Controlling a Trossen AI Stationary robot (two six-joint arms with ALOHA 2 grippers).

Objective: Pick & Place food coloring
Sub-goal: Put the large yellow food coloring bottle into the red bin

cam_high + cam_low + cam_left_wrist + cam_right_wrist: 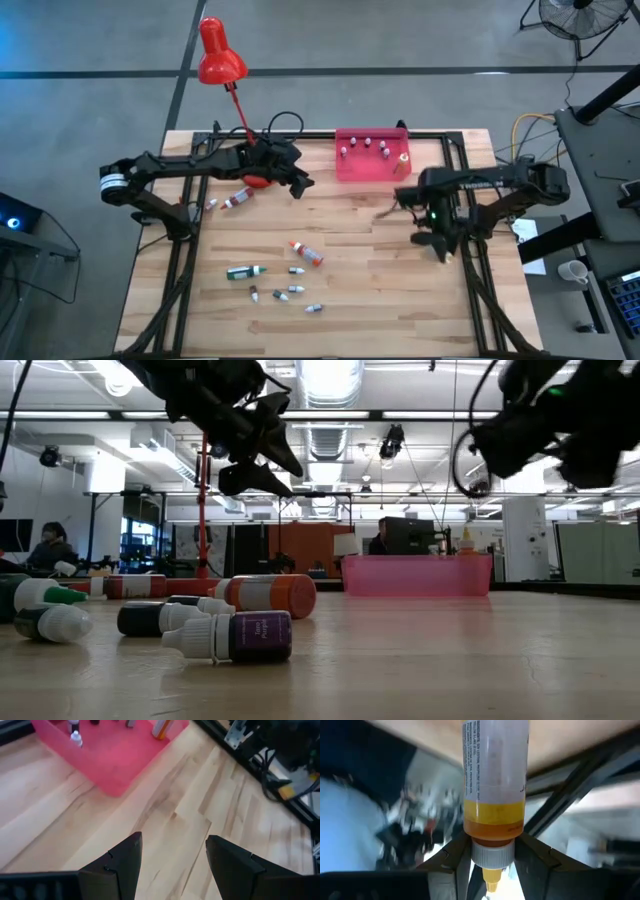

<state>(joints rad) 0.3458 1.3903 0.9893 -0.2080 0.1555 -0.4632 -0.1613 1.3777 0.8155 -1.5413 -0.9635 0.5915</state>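
1. My right gripper [492, 857] grips a bottle [495, 785] at its white collar, fingers pinched on either side – the yellow tip points toward my wrist, so I carry it roughly upright. In the high view this gripper [440, 245] sits right of centre, below and to the right of the tray [372, 168].
2. The bottle looks like light, stiff plastic, partly filled with orange liquid. The round, smooth wall may slip or twist, so a hold near the collar seems safest.
3. My left gripper [172, 865] hangs empty with its fingers spread, over bare wood near the tray's corner [115, 787] at the frame's upper left.
4. Loose bottles [290, 285] lie scattered at lower centre of the high view – small, likely to roll; I would take each across its body.
5. Several bottles [365, 146] already stand in the tray.
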